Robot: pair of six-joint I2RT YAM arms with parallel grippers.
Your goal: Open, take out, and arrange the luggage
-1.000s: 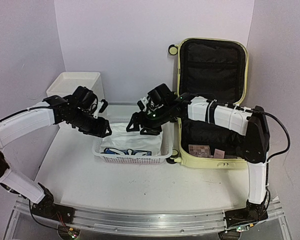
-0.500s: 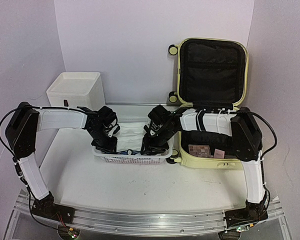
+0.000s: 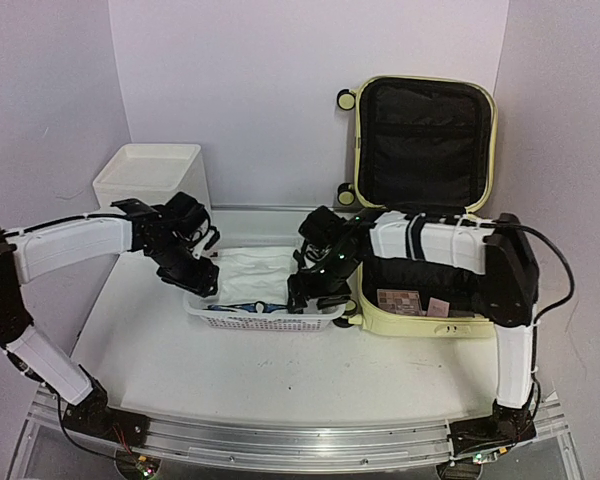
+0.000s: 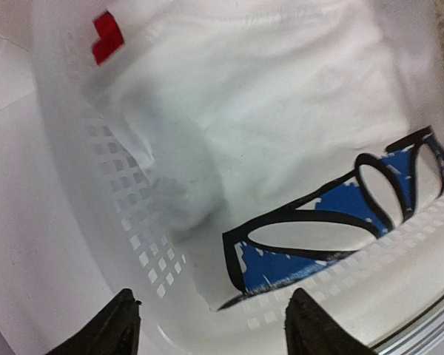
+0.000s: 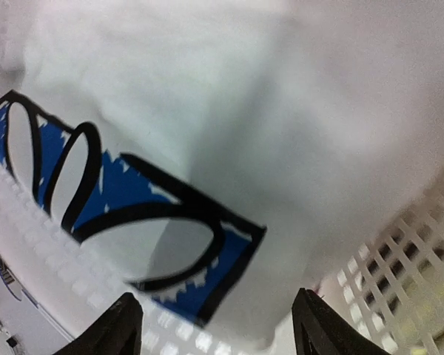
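**A:** From above, where is the luggage (image 3: pixel 410 322)?

**B:** On the right half of the tabletop (image 3: pixel 280 370), lying open. The lower shell is flat and the lid (image 3: pixel 425 125) stands upright against the back wall. Its wheels (image 3: pixel 346 99) face left, so its length runs left to right. The right arm (image 3: pixel 430 240) crosses the lower shell and hides most of the inside.

**A:** Any room around it?

**B:** Little. The basket (image 3: pixel 265 320) sits just beside its wheel side, and the side wall is near on the right. Bare tabletop shows only in front. A white drawer box (image 3: pixel 150 170) stands at the back left.

**A:** And the claws?

**B:** The left claw (image 3: pixel 202 286) and right claw (image 3: pixel 310 296) both dip into the basket. From up there I cannot tell their gap.

**A:** What about the left wrist view?

**B:** The left claw (image 4: pixel 214 325) is spread, its tips in view just above the bottom edge. It hangs over a white garment (image 4: pixel 266 126) with a blue-and-black print (image 4: pixel 333 214) and a red tag (image 4: pixel 106 37).

**A:** And the right wrist view?

**B:** The right claw (image 5: pixel 218 325) is spread too, with nothing between the tips. It is over the same garment, close to the basket's mesh wall (image 5: pixel 399 251). The picture is blurred.
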